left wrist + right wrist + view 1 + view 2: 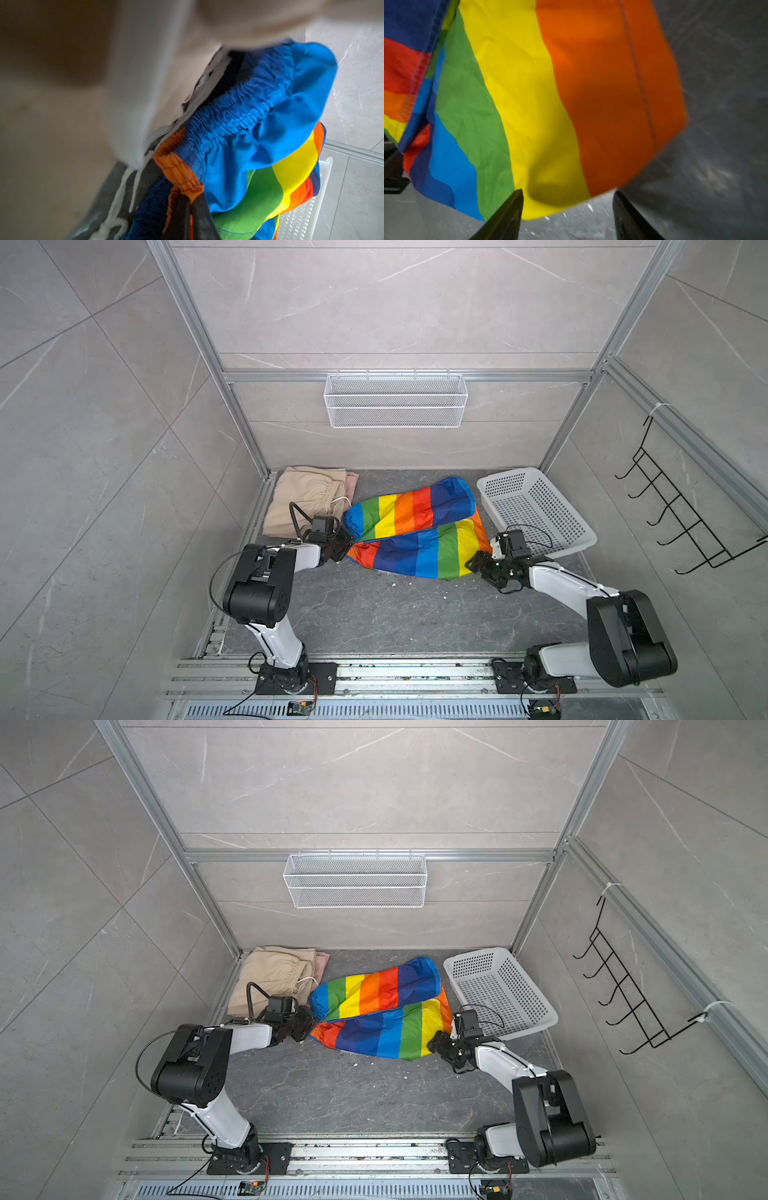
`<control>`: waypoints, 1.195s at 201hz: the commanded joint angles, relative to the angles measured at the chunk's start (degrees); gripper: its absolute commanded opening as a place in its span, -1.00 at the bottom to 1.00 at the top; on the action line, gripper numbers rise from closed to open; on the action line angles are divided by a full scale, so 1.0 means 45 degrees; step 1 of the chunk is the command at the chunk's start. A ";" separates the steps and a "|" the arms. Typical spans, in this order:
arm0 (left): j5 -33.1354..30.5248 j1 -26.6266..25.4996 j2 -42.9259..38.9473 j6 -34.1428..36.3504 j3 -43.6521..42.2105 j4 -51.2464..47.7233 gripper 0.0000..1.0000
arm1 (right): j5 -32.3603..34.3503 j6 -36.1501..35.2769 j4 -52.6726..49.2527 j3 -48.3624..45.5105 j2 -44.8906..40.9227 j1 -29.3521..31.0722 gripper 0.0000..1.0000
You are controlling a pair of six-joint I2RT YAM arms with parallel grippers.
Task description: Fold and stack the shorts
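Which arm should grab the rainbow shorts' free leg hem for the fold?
Probably right. The right claw is open and sits at that hem of the rainbow-striped shorts. The left claw is shut on the waistband, so it is occupied.

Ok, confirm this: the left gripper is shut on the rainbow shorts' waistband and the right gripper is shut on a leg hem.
Not quite. The right gripper is open: the right wrist view shows its fingers apart at the leg hem of the rainbow-striped shorts, pinching nothing. The left gripper is indeed shut on their waistband.
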 commanded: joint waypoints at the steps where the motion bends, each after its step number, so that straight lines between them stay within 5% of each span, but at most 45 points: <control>1: -0.0100 -0.0116 0.0107 0.0001 0.0208 0.0126 -1.00 | -0.1023 0.1039 0.2142 0.1047 0.1114 0.0033 0.30; 54: -0.0111 -0.0148 -0.0122 0.0071 0.0134 -0.0061 -1.00 | -0.1109 0.2156 0.1406 0.5028 0.2830 0.0639 0.18; 103: -0.0045 -0.0147 0.0040 0.0108 0.0381 -0.0184 -1.00 | -0.0806 0.1442 -0.0583 0.8752 0.5361 0.1698 0.22; 169: 0.0045 -0.0170 0.0421 0.0033 0.0554 -0.0026 -1.00 | 0.0174 -0.1765 -0.4491 1.2164 0.6635 0.3737 0.48; 205: -0.0052 -0.0193 0.0210 0.0144 0.0448 -0.0205 -1.00 | -0.0160 -0.2099 -0.4094 1.1790 0.6168 0.4275 0.60; 240: -0.0073 -0.0180 0.0282 0.0233 0.0372 -0.0190 -1.00 | -0.0404 -0.2369 -0.3428 0.9347 0.5037 0.2973 0.66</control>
